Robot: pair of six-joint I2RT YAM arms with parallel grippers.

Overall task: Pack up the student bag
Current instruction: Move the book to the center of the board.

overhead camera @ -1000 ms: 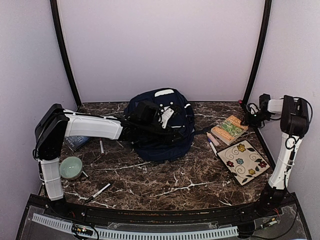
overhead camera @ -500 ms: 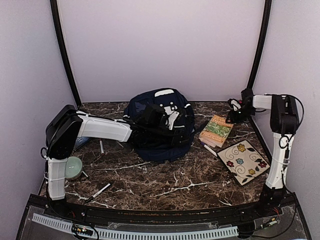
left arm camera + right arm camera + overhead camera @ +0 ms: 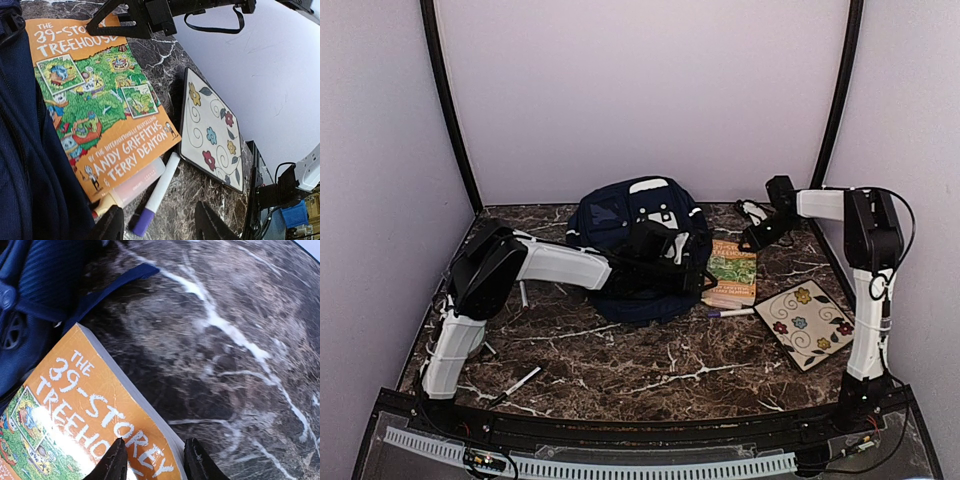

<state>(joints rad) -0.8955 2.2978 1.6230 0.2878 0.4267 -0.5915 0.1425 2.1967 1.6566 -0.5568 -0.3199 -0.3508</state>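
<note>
**Sliding the paperback into the backpack with two tools**

Your left tool [image 3: 160, 226] is reaching across the large navy-blue fabric backpack [image 3: 645, 300], which is sitting at the back middle of the dark marbled tabletop [image 3: 620, 355]. The tool's fingers are standing spread with nothing between them. They are hovering where the near corner of the orange-and-green paperback book [image 3: 732, 268] is lying right against the backpack's right flank.

I am judging the step in hand as getting this paperback inside. Be using this tool to lift the fabric lip rather than the book. These views are not showing how wide the mouth is gaping, so be checking that first.

A pale stick with an orange tip [image 3: 132, 187] and a white marker with a purple cap [image 3: 159, 192] are lying by the paperback's near edge. Be holding the spread fingers off them, since a nudge is likely to set them rolling.

Further right, your right tool [image 3: 152, 462] is sitting over the paperback's far corner. Its fingers are parted and are gripping nothing that I can make out. The tips are in view, but I cannot tell whether they are touching the cover. Be pushing low and flat toward the backpack, so that the cover is sliding instead of buckling.

The square white ceramic tile with painted flowers [image 3: 807, 322] is lying just beside the paperback. Be steering clear of it.
</note>
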